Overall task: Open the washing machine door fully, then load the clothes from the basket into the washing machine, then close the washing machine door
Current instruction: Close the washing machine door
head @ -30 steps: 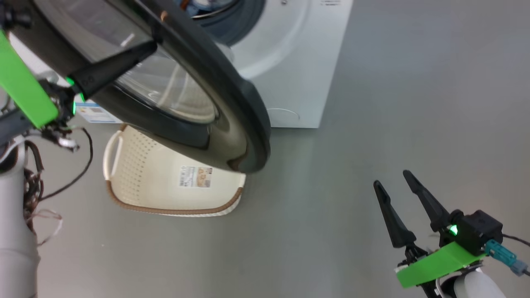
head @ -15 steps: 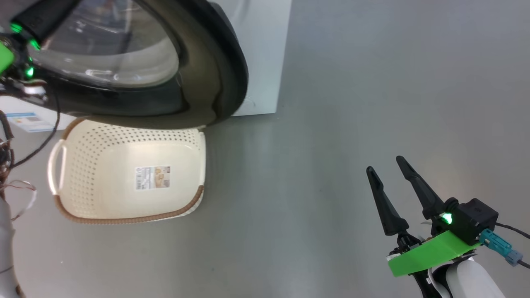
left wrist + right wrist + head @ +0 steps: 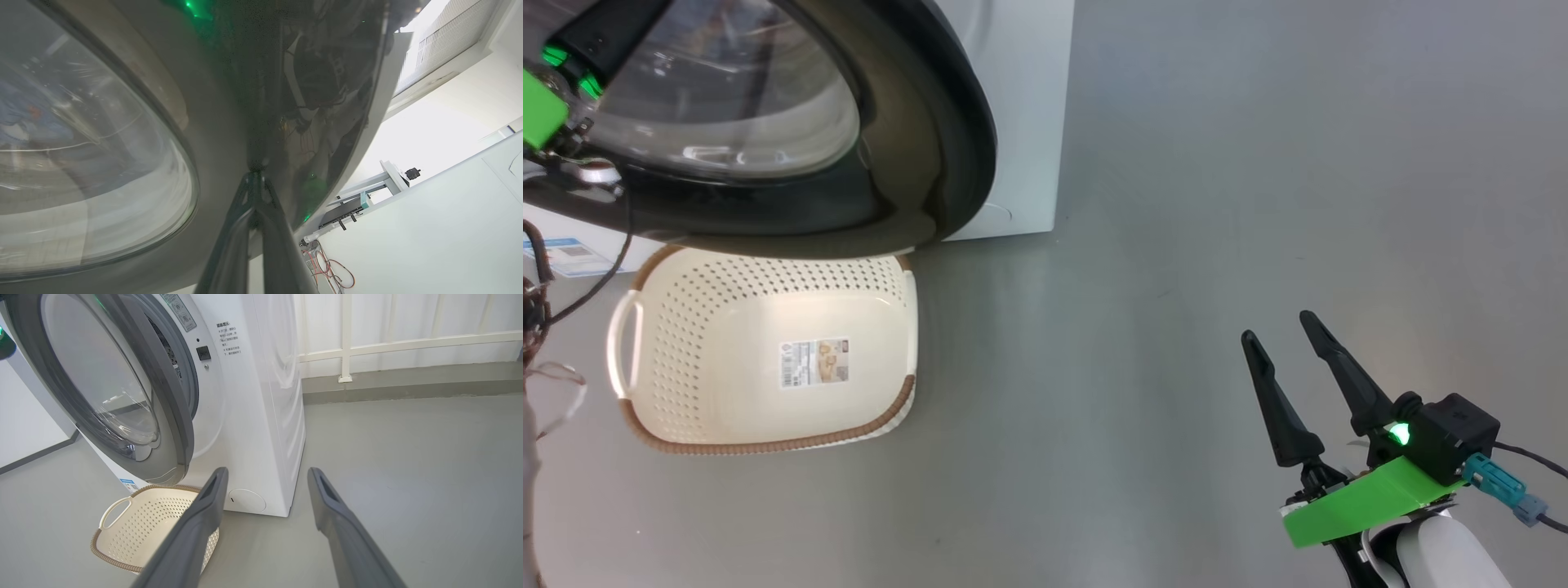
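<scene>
Against the washing machine door point(image 3: 915, 163), the left gripper point(image 3: 255, 176) rests with fingers pressed together; the right gripper point(image 3: 1275, 325) stands wide, empty.

Right gripper point(image 3: 1276, 327): two long tapered matt-black fingers point(image 3: 1278, 408); bright green plastic bracket point(image 3: 1364, 502); black box module point(image 3: 1462, 429) with lit green LED point(image 3: 1401, 433); teal connector point(image 3: 1494, 482); pale white forearm point(image 3: 1450, 555).
Left gripper point(image 3: 255, 176): same dark fingers; loose brown-black wiring point(image 3: 534, 306).

The left gripper point(image 3: 256, 176) holds its two long dark fingers pressed together, tips meeting. The right gripper point(image 3: 1276, 327) spreads its fingers wide, pale forearm point(image 3: 1450, 555) behind them.
</scene>
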You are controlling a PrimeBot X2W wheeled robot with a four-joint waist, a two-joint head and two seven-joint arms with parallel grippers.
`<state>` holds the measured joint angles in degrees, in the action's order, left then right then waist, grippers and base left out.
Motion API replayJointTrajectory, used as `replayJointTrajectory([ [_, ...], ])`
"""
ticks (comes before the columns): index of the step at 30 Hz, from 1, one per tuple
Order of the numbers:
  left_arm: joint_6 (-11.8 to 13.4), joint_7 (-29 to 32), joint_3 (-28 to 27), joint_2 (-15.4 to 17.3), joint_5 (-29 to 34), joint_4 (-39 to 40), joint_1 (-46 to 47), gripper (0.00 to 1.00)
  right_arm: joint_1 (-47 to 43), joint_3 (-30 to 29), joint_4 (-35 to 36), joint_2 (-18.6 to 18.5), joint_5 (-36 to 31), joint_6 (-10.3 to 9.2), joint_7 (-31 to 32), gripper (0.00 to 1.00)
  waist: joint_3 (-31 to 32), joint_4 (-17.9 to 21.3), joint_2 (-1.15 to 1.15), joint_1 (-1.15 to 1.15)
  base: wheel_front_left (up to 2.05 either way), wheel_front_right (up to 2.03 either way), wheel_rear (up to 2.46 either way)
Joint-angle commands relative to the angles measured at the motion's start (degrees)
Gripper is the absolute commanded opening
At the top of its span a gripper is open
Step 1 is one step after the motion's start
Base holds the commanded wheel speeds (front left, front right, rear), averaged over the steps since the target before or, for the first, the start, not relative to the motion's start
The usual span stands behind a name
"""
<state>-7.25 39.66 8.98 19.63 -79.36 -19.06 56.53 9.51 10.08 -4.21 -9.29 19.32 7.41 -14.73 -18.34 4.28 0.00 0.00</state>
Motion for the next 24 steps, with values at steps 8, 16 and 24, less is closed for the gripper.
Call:
replayJointTrajectory([
  [8,-0.24,-4.19,2.55,6.06,-0.81,5.32,-9.44,0.37,-1.5,1.28,0.78,-1.23,-0.34,0.08,-0.27,1.0,3.12,-2.77,0.0,0.0,0.0,0.0,0.0],
  [16,-0.24,-10.63,5.04,8.35,-2.09,7.26,-20.14,1.0,-3.12,1.0,0.6,-2.73,-0.09,0.08,-0.27,1.0,5.7,-5.01,0.0,0.0,0.0,0.0,0.0],
  [24,-0.24,-22.53,7.15,10.72,-0.34,8.09,-30.59,1.0,-4.38,0.28,0.78,-3.58,0.15,0.08,-0.27,1.0,6.94,-5.97,0.0,0.0,0.0,0.0,0.0],
])
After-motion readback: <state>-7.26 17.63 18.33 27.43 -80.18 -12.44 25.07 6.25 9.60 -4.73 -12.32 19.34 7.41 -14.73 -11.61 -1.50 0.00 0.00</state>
